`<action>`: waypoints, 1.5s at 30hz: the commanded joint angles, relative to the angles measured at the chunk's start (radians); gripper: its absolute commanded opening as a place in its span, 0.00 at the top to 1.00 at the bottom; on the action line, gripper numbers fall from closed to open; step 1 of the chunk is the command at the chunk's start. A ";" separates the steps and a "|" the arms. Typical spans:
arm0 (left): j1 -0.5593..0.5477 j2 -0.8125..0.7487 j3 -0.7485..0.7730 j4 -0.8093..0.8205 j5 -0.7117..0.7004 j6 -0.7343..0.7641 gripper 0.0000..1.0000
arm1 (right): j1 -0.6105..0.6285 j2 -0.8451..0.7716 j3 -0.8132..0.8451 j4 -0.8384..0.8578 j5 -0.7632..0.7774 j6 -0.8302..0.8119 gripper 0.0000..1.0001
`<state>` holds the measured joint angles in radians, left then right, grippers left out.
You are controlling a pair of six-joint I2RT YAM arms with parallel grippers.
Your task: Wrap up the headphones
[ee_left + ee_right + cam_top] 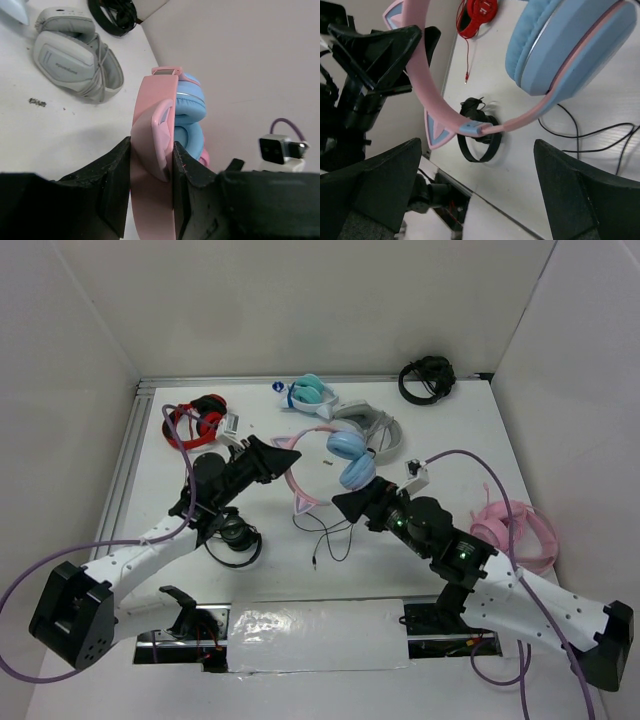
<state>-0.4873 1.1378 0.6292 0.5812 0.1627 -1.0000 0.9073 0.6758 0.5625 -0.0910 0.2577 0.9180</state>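
1. Scanning the top view: headphones [345, 450] lie just beside the grey pair [378, 428], on its near-left side. Left gripper [283, 456] meets the pink headband [296, 480] at the end farthest from the grey pair; the grip is unclear from up here. Right gripper [357, 500] sits close to the ear cups [352, 470], on their side away from the grey pair, holding nothing. Cable [335, 540] trails loose on the table [450, 440], farther from the grey pair than the cups and next to the right gripper.
2. Left wrist: left gripper [152, 167] is clamped on the headband [150, 110], one finger on each face, at a cat ear [162, 135]. The band's long axis runs straight out from the jaws to the cups [190, 107]. Grey pair [75, 60] is off to one side, apart. No cable in this view.
3. Right wrist: right gripper [477, 147] is spread wide, with nothing between the fingers. Cups [560, 45] are ahead, and the headband arcs over to the left gripper [407, 45]. This view shows the cable [590, 135] looping slack on the table below the cups, toward one finger's side.
4. Judgement: the right arm is free and nearer the cable, which lies ahead of and below its jaws. Likely next move is to close the right gripper on the held headphones, then let go with the left.
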 commanded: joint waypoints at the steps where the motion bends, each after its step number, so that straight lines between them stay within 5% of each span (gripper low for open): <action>1: -0.023 -0.015 0.033 0.215 -0.035 -0.066 1.00 | 0.025 0.050 -0.019 0.152 0.075 0.174 0.00; 11: -0.034 -0.076 -0.019 0.237 -0.005 -0.126 1.00 | 0.016 0.073 -0.015 0.129 0.262 0.255 0.00; 17: -0.034 -0.122 -0.028 0.207 0.058 -0.144 1.00 | -0.021 0.022 -0.050 0.214 0.230 0.187 0.24; 25: -0.037 -0.133 -0.014 0.189 0.106 -0.158 1.00 | -0.019 0.137 0.034 0.152 0.170 0.091 0.32; 33: -0.036 -0.142 -0.022 0.181 0.156 -0.114 1.00 | -0.024 0.110 0.028 0.218 0.195 0.035 0.63; 35: -0.036 -0.142 -0.022 0.169 0.164 -0.123 1.00 | -0.030 0.102 0.034 0.224 0.180 -0.001 0.60; 39: -0.036 -0.127 -0.020 0.189 0.162 -0.138 1.00 | -0.030 0.129 0.092 0.180 0.131 -0.025 0.32; 45: -0.046 -0.092 0.012 0.223 0.140 -0.141 1.00 | -0.028 0.231 0.132 0.155 0.068 -0.001 0.25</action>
<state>-0.5091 1.0397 0.5934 0.6739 0.2394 -1.0824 0.8764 0.8780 0.6373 0.0292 0.3790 0.9176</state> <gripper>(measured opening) 0.442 0.757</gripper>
